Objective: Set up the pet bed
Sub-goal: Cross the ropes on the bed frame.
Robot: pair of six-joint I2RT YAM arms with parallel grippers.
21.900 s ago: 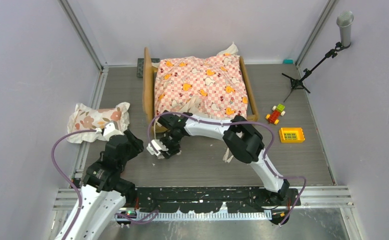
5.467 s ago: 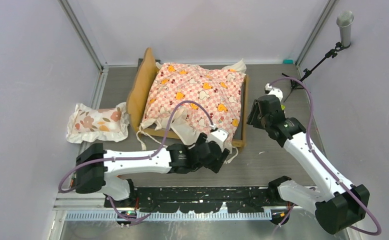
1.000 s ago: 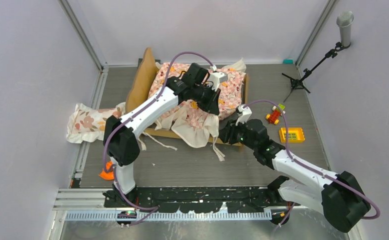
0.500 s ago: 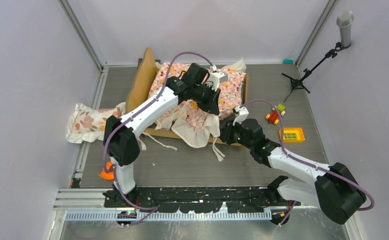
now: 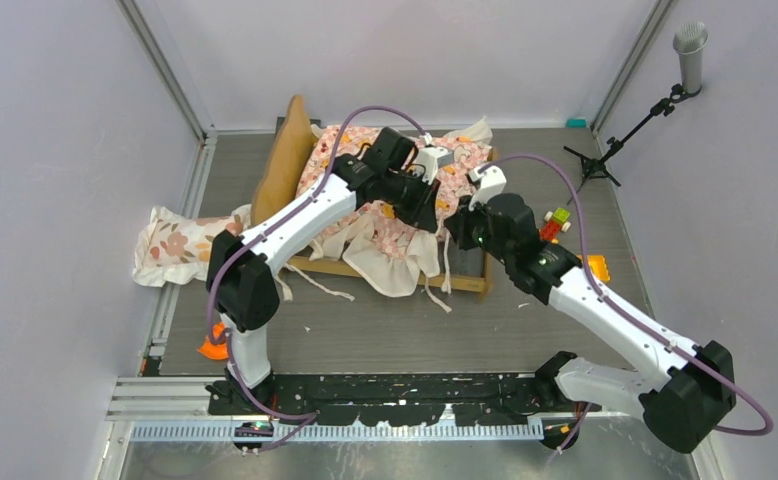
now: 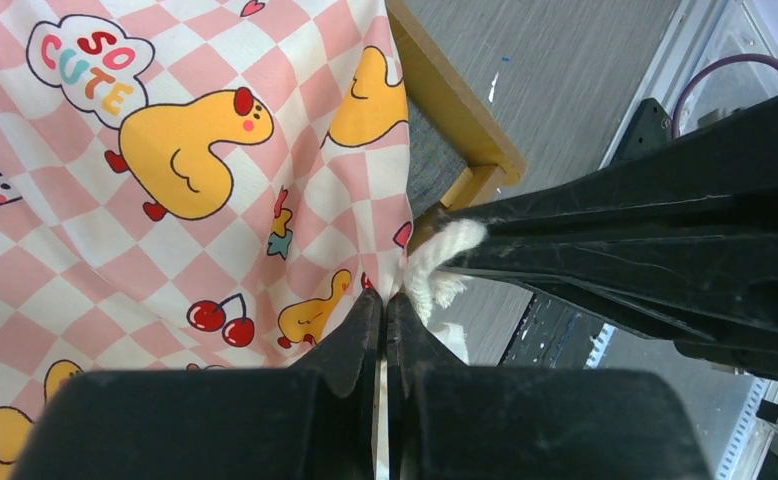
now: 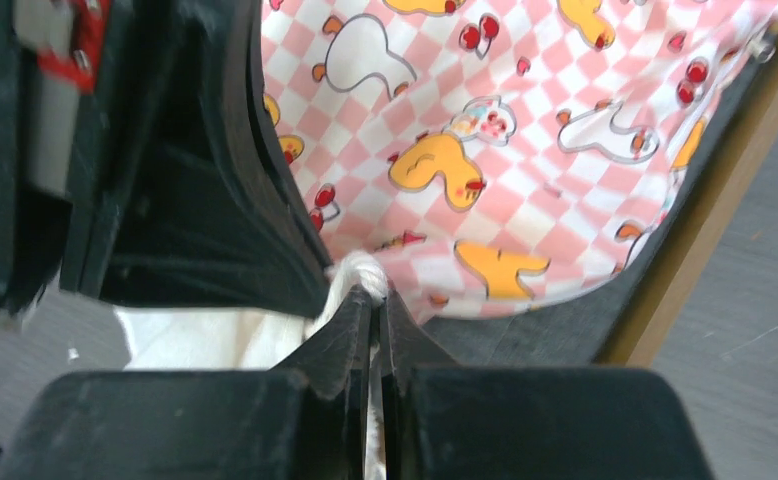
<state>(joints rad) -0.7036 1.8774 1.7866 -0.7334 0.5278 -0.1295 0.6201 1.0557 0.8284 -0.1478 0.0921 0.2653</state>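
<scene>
Inspection runs from my bases outward. Beside my left arm's lower link, a small orange object [image 5: 212, 347] lies on the grey table [image 5: 365, 330]. Beyond it, the white ruffle [image 5: 390, 265] of the pink-checkered sheet [image 6: 165, 200] hangs over the near rail of the pet bed [image 5: 470, 284], and loose ties trail onto the table.

The pet bed stands mid-table toward the far wall, with its headboard [image 5: 283, 165] on the left. The sheet covers most of it. The dark grey mattress [image 7: 525, 335] shows at the near right corner.

Both my grippers meet over that corner, almost touching each other. My left gripper [image 6: 385, 300] has its fingers pressed together, pinching the sheet's edge. My right gripper [image 7: 375, 295] has its fingers pressed together on a white tie cord [image 7: 358, 270] at that same edge.

Left of the bed, a floral pillow [image 5: 190, 240] lies on the table near the headboard. To the right sit a toy car [image 5: 552, 224] and a yellow block [image 5: 598, 264], the block partly hidden behind my right arm. A microphone stand [image 5: 605, 150] occupies the far right corner.
</scene>
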